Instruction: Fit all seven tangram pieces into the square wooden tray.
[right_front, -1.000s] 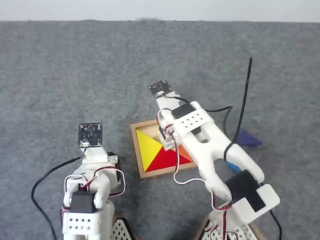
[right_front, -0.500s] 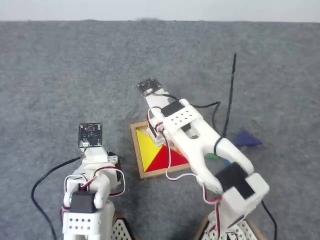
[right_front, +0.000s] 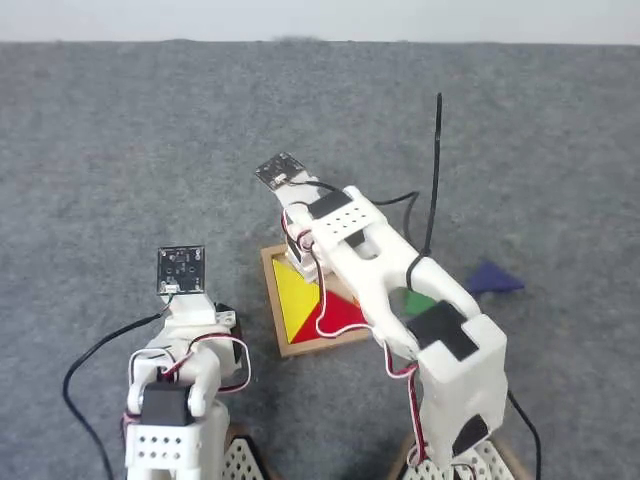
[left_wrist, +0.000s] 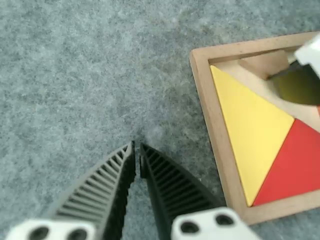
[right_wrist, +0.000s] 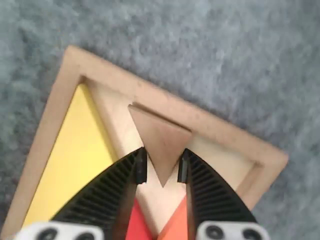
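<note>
Surface: a fuzzy grey surface (right_front: 120, 140) lies under everything.
Tray: the square wooden tray (right_front: 273, 305) sits in the middle of the surface, between the two arms.
Yellow triangle: a big yellow triangle (right_front: 293, 290) lies flat in the tray, on its 9 o'clock side, touching the rim.
Red triangle: a big red triangle (right_front: 340, 318) lies flat in the tray, on its 6 o'clock side. It touches the yellow triangle along one edge.
Orange piece: a bit of an orange piece (right_wrist: 172, 225) shows in the tray, right beside the red triangle. Its shape is hard to tell.
Brown triangle: a small brown triangle (right_wrist: 160, 137) is inside the tray, in the 12 o'clock part. Its long edge is close to the rim and its tip points toward the middle of the tray.
Right arm: the white right arm (right_front: 380, 270) stretches over the tray from 5 o'clock.
Right gripper: the right gripper (right_wrist: 162, 167) is narrow. Its two black fingers (right_wrist: 141, 167) press on the two sides of the brown triangle near its tip, so it holds the brown triangle.
Left gripper: the left gripper (left_wrist: 137, 146) is closed tight with nothing in it. It is low over the grey surface at 9 o'clock from the tray, near it but not touching.
Green piece: a green piece (right_front: 415, 300) lies on the surface at 3 o'clock from the tray, partly hidden by the right arm.
Blue triangle: a dark blue triangle (right_front: 492, 278) lies on the surface at 3 o'clock from the tray, farther out than the green piece.
</note>
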